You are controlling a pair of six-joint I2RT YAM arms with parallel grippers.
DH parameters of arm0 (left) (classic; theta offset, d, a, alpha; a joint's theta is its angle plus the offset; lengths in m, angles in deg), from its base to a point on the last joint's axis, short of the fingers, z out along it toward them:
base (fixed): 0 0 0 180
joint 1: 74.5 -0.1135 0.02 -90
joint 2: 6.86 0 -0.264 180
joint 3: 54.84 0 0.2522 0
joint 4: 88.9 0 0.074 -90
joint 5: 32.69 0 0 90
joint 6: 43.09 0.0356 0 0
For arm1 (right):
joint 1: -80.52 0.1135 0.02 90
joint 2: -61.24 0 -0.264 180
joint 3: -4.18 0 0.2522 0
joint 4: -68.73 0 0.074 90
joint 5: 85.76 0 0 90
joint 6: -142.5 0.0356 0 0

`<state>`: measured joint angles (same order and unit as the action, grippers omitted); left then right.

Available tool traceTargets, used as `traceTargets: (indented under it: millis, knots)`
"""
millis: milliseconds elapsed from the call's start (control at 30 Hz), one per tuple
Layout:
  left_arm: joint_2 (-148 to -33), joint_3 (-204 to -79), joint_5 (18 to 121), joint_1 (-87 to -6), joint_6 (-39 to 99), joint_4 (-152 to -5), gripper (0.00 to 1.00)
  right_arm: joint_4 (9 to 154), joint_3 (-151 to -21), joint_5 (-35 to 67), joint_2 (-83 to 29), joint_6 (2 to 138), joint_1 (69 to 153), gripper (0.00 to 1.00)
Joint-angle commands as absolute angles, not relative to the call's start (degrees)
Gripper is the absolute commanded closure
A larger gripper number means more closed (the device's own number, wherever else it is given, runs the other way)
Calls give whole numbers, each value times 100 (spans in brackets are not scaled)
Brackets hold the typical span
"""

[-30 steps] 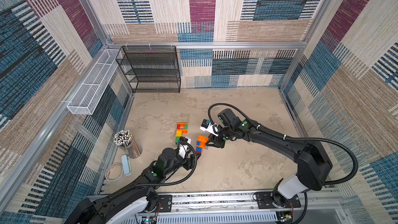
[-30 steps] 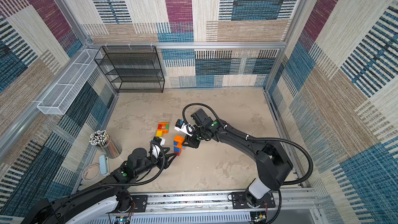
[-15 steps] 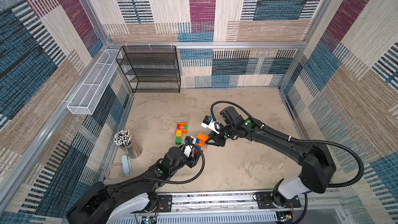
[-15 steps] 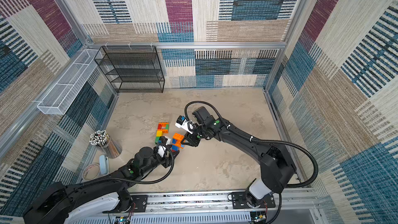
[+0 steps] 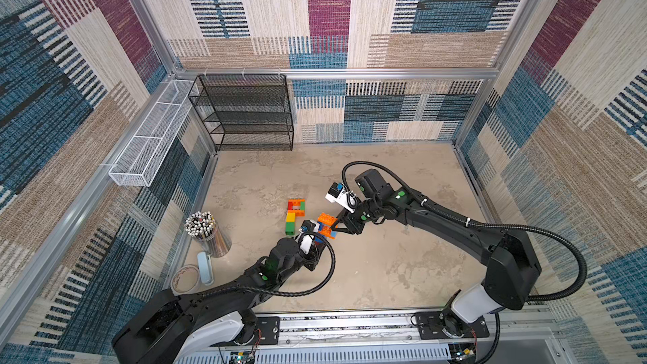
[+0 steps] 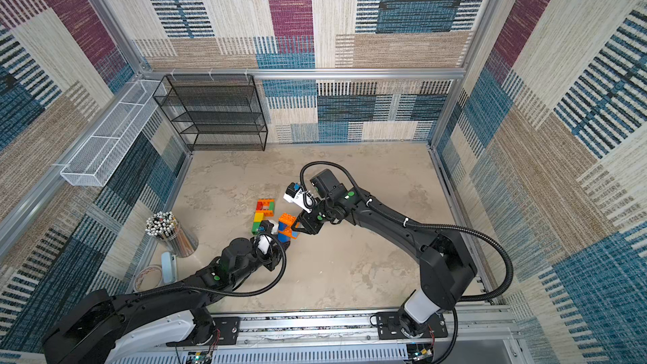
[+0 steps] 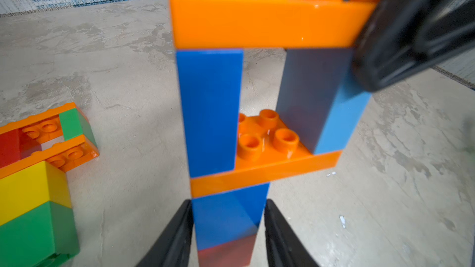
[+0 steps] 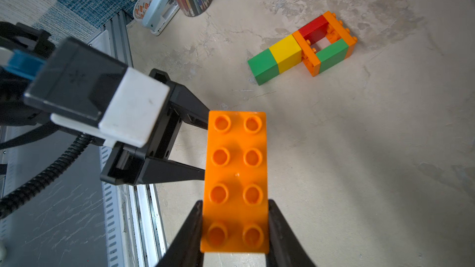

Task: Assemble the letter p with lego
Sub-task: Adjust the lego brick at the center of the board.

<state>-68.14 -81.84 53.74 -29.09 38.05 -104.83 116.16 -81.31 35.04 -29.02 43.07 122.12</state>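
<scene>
Two tools were at the upright lego letter (image 5: 326, 221) mid-way across the table (image 5: 402, 264), the right tool (image 8: 235, 202) clamping its top orange brick (image 8: 236, 160), the left tool (image 7: 228, 201) closing around its blue stem brick (image 7: 226, 223); light, stiff and slick, it seemed best gripped across flat sides, lest stud joints split.

A lab cell: carpet-lined walls (image 5: 329, 1), aluminium framing (image 5: 385, 73).

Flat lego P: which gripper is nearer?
Left. The left gripper, around the upright P's blue stem, is beside the flat P; the right gripper, on the orange top brick, is farther.
</scene>
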Motion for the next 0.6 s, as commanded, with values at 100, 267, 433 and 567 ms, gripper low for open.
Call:
traceTargets:
  millis: [100,267,433,567]
  knots:
    - [-6925,-8271,5269,-2882,3887,-10722,55,11598,-8220,3516,-2961,4485,12212,78]
    - [-7006,-8321,5226,-2863,3873,-10714,60,11629,-8272,3526,-3033,4572,12211,78]
    - [-7028,-8374,5128,-2836,3869,-10652,67,11651,-8357,3535,-3130,4659,12214,78]
    - [-7022,-8403,5004,-2801,3832,-10621,69,11680,-8393,3526,-3222,4714,12213,78]
